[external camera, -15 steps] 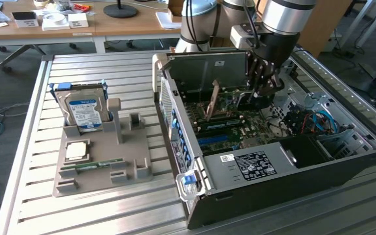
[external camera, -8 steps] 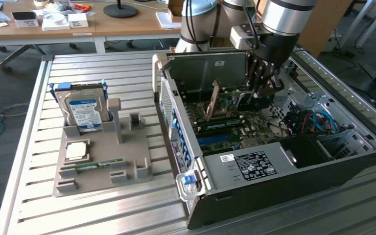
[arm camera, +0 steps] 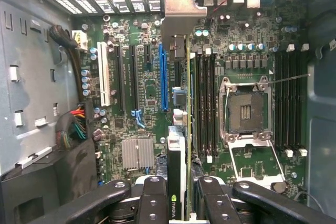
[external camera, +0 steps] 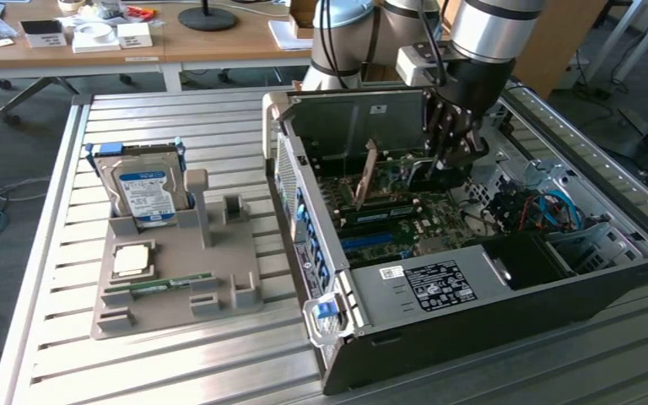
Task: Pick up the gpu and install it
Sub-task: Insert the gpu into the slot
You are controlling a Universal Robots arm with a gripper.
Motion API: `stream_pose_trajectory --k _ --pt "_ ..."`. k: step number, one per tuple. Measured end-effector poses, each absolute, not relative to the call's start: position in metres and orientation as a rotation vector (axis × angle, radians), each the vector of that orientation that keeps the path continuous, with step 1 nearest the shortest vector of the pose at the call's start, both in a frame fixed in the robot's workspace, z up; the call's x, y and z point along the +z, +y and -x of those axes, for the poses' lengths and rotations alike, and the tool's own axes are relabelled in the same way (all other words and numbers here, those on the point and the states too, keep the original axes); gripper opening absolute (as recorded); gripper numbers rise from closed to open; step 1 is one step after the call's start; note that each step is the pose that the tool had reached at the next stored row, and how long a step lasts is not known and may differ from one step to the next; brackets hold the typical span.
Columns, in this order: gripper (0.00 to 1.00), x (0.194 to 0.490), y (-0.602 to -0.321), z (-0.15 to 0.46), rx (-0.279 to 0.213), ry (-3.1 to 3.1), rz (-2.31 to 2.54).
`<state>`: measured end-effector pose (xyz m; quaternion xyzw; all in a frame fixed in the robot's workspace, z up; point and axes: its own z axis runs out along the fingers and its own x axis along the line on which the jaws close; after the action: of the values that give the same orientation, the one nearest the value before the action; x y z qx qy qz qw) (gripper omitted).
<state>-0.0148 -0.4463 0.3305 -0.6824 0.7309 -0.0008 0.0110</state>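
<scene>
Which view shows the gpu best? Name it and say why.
The wrist view: the gpu runs edge-on from the gripper, which clamps it from both sides, to its silvery bracket, above the motherboard. In the exterior view it is a dark sliver below the gripper inside the case, mostly shadowed.

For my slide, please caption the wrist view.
Black fingers clamp a thin dark graphics card with silvery end bracket, edge-on in front of the green motherboard.
</scene>
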Motion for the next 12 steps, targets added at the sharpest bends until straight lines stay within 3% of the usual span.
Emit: stream_pose_trajectory --k 12 --pt "0.27 0.3273 -0.4463 0.0148 -0.003 2.281 2.129"
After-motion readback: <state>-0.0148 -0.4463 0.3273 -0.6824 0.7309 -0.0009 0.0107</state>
